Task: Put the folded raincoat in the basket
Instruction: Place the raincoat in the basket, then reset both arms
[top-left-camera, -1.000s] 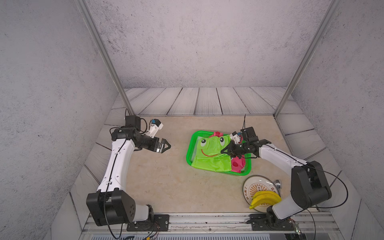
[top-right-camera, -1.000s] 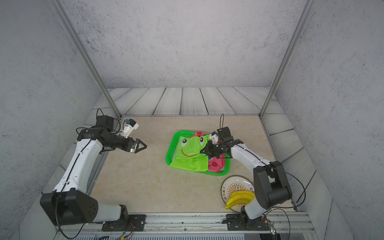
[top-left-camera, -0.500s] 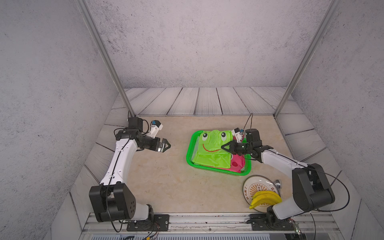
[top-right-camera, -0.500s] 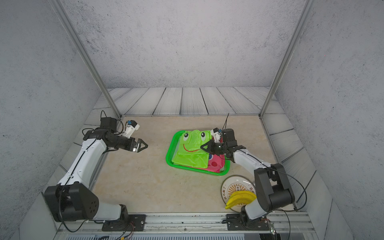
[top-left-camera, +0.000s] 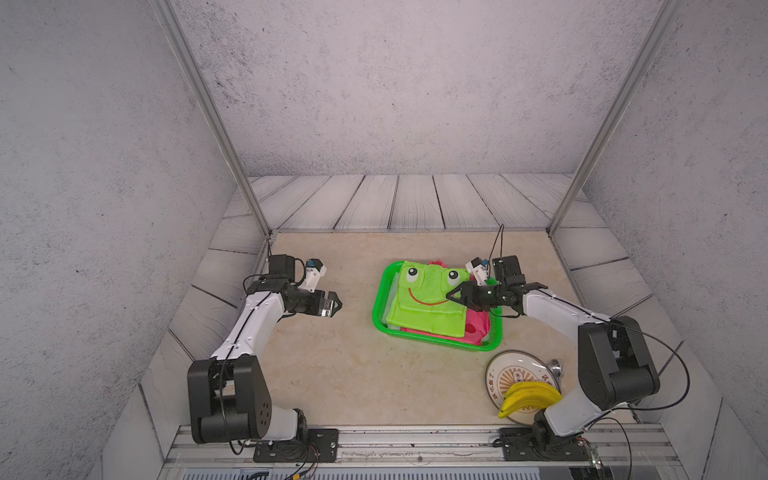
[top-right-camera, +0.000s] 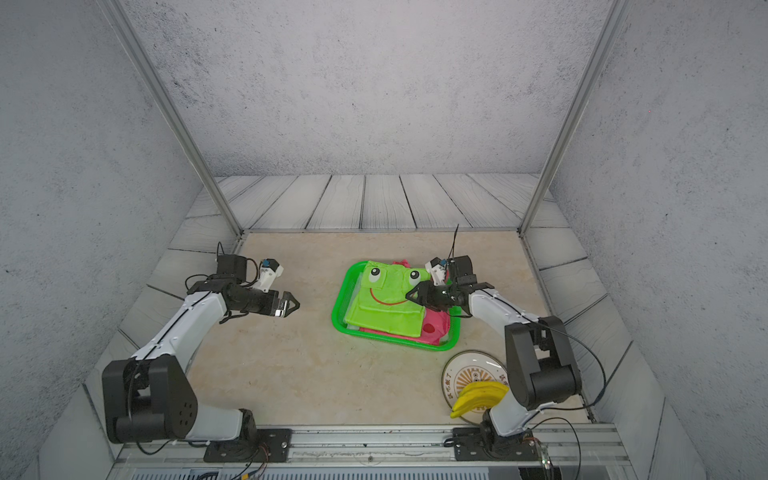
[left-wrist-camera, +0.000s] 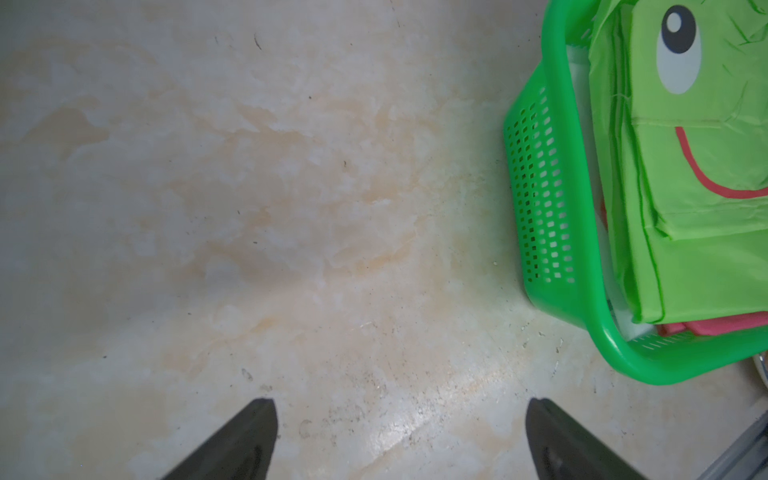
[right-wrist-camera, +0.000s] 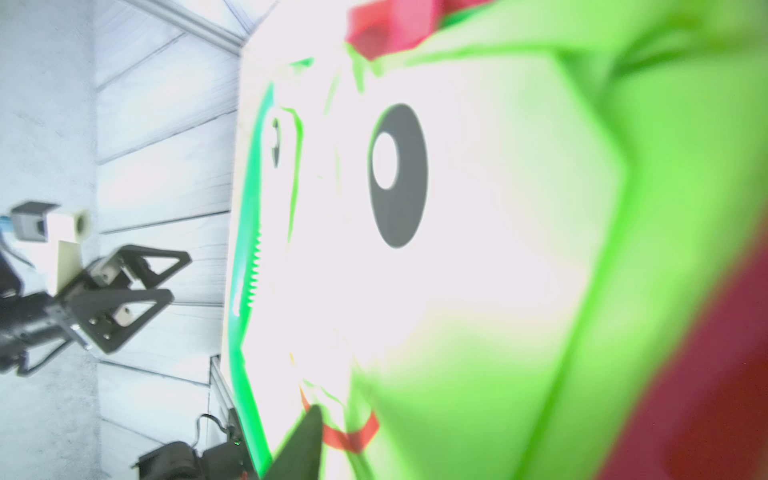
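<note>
The folded raincoat (top-left-camera: 428, 303) (top-right-camera: 386, 307), bright green with a frog face, lies flat in the green mesh basket (top-left-camera: 380, 299) (top-right-camera: 338, 307) on top of a pink fabric (top-left-camera: 476, 328). My right gripper (top-left-camera: 451, 296) (top-right-camera: 409, 295) hovers low over the raincoat's right edge with its jaws apart. In the right wrist view only one fingertip (right-wrist-camera: 303, 440) shows, against blurred raincoat fabric (right-wrist-camera: 540, 208). My left gripper (top-left-camera: 334, 305) (left-wrist-camera: 401, 405) stands open over bare table, left of the basket (left-wrist-camera: 536, 187), holding nothing.
A round plate (top-left-camera: 519, 370) with bananas (top-left-camera: 530, 399) and a spoon (top-left-camera: 555, 368) sits at the front right beside the right arm's base. Metal frame posts stand at the back corners. Walls close in on both sides.
The raincoat has come down flat into the basket and my right gripper's jaws have parted from it. The left arm has moved lower.
</note>
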